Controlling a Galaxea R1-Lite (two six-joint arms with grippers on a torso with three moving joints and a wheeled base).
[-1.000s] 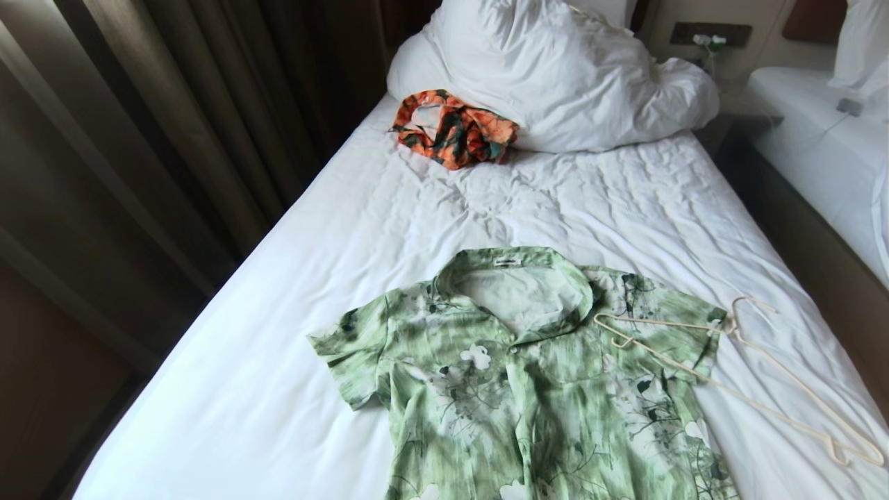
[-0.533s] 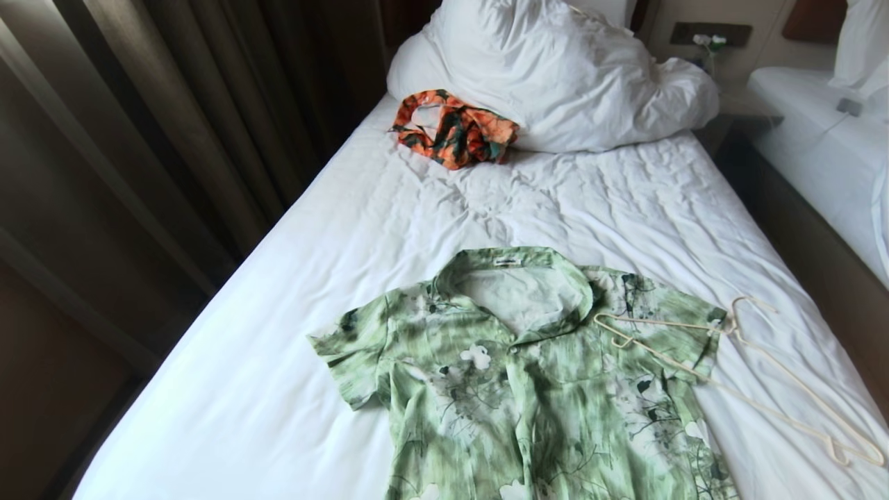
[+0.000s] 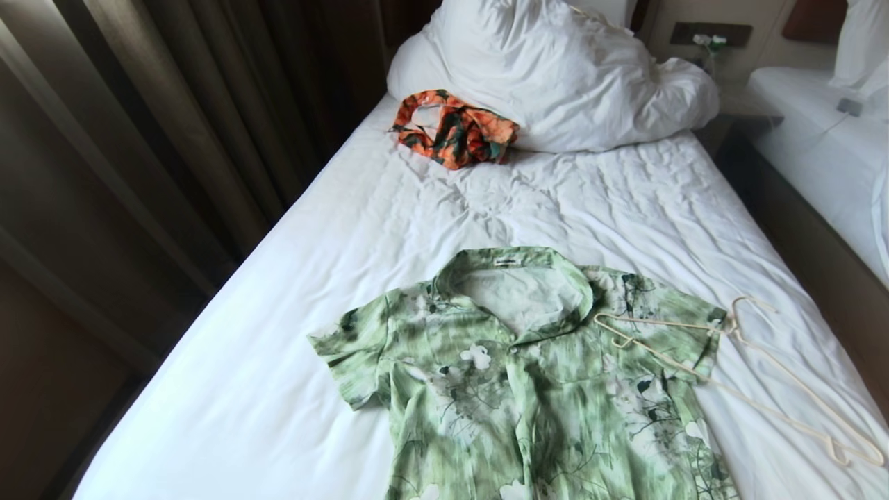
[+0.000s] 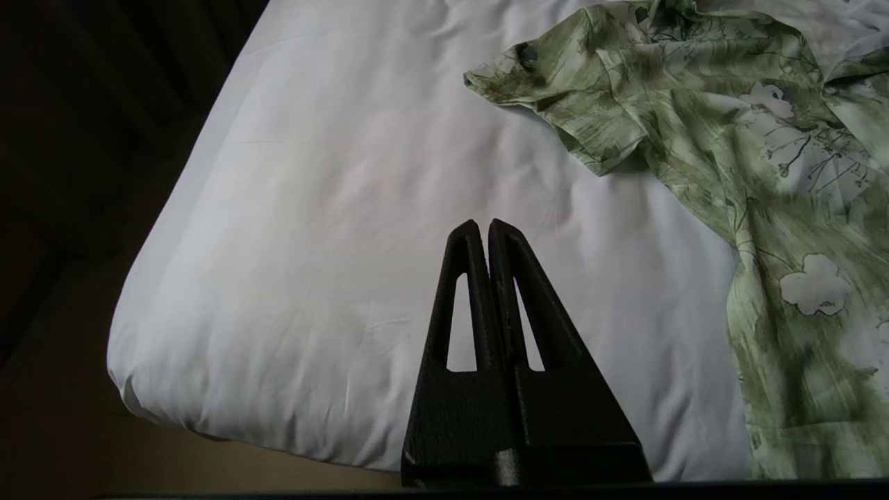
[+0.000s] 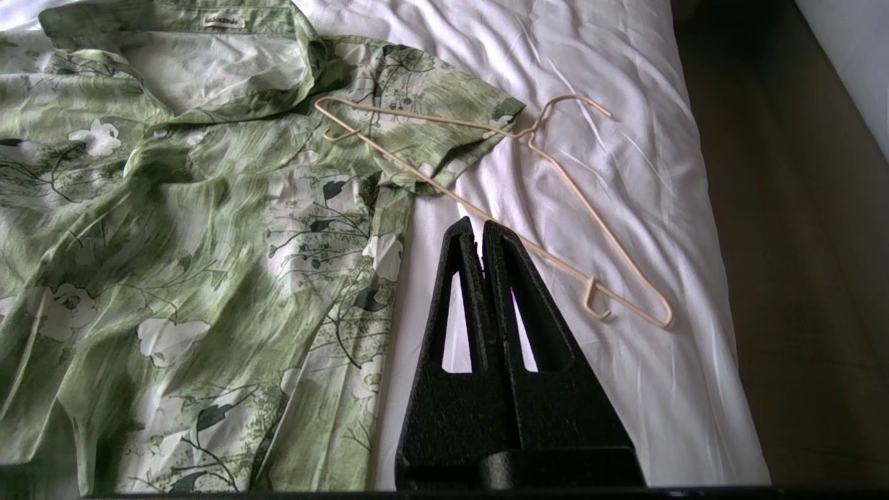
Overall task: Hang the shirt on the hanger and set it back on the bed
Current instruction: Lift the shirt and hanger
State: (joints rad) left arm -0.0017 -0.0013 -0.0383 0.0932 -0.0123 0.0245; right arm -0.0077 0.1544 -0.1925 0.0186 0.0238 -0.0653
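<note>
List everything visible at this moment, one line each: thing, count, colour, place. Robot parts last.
shirt: one, pale green with white flowers, spread flat on the near part of the bed, collar toward the pillow
hanger: one, cream, on the sheet at the shirt's right, one end lying over its sleeve
bed: one, white sheet, fills the middle
duvet: one, white, bunched at the far end
floral garment: one, orange and dark green, crumpled against the duvet
curtain: dark brown, left of the bed
second bed: one, white, far right
left gripper: black, fingers shut, over bare sheet left of the shirt
right gripper: black, fingers shut, near the hanger
</note>
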